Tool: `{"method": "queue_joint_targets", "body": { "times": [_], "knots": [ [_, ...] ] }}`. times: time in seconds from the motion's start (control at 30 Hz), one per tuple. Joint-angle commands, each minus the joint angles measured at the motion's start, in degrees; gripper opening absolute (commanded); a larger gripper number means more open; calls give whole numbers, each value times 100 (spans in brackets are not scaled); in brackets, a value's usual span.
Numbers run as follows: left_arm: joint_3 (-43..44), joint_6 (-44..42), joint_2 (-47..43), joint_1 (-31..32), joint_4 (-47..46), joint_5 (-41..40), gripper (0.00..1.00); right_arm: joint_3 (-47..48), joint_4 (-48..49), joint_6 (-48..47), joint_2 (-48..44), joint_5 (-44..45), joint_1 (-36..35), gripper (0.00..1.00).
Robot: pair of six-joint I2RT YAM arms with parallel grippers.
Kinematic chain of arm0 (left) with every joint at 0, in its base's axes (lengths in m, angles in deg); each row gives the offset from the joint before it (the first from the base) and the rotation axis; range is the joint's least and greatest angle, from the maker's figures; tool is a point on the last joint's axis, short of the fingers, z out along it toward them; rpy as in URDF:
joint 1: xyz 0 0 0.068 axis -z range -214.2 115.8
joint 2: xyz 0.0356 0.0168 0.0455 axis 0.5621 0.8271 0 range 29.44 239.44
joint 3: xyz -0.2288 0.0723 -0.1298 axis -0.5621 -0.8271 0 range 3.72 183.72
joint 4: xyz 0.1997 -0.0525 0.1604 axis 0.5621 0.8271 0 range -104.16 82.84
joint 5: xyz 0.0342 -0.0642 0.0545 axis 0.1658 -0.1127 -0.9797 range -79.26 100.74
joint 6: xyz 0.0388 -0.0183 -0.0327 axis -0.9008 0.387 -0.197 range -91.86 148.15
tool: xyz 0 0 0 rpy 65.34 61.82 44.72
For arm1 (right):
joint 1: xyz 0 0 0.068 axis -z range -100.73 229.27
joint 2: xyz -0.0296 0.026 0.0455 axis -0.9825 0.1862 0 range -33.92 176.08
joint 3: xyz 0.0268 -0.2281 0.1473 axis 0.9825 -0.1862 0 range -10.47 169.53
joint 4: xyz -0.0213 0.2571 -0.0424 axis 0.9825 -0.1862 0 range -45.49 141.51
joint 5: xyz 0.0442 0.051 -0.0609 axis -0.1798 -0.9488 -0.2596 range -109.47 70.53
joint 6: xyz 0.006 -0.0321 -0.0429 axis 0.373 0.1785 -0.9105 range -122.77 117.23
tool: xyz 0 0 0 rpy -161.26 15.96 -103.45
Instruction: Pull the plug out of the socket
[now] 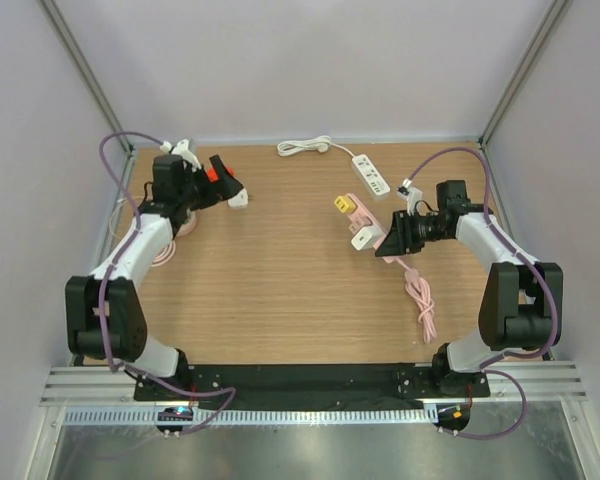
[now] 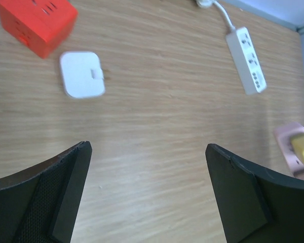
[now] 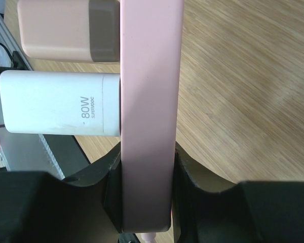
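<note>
Pale lilac walls are enclosing a light wooden tabletop [image 1: 280, 300], with two black-and-white arms reaching out from its near edge. On the right side, the right arm [image 1: 485, 245] is holding its jaws closed on the socket face and back of a long pink plastic power strip [image 3: 149, 101]. It is gripping the strip near the end where a pink cable [image 1: 420, 300] is trailing back in loops across the wood. A white rectangular charger plug marked 80W [image 3: 61, 104] is sitting fully seated in the strip's face, just beside the jaws. A peach-coloured plug with a brownish collar [image 3: 66, 30] is sitting in the next outlet along. At the strip's other end a yellow plug [image 1: 339, 205] is showing. The strip is being held clear of the tabletop.

The left arm [image 1: 130, 255] is reaching toward the far left corner with its jaws spread wide and gripping nothing, bare wood showing between them. Beyond them an orange cube-shaped socket block [image 2: 38, 23] and a white rounded-square adapter [image 2: 82, 74] are lying just beside each other without touching. A white power strip [image 1: 371, 175] with a coiled white cord [image 1: 305, 147] is lying at the far edge, near the pink strip's yellow-plug end.
</note>
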Motion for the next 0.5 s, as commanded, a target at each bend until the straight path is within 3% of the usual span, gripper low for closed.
{"method": "queue_joint_targets", "body": {
  "times": [0.0, 0.33, 0.47],
  "knots": [
    [-595, 389, -663, 277, -520, 539, 99, 280, -10, -347, -133, -452, -60, 1],
    [-2274, 1101, -2817, 1156, -959, 522, 100, 210, 52, -549, -300, -92, -534, 1],
    [-2679, 1540, -3268, 1368, -1109, 487, 100, 175, 52, -646, -370, -4, -701, 1]
  ]
}}
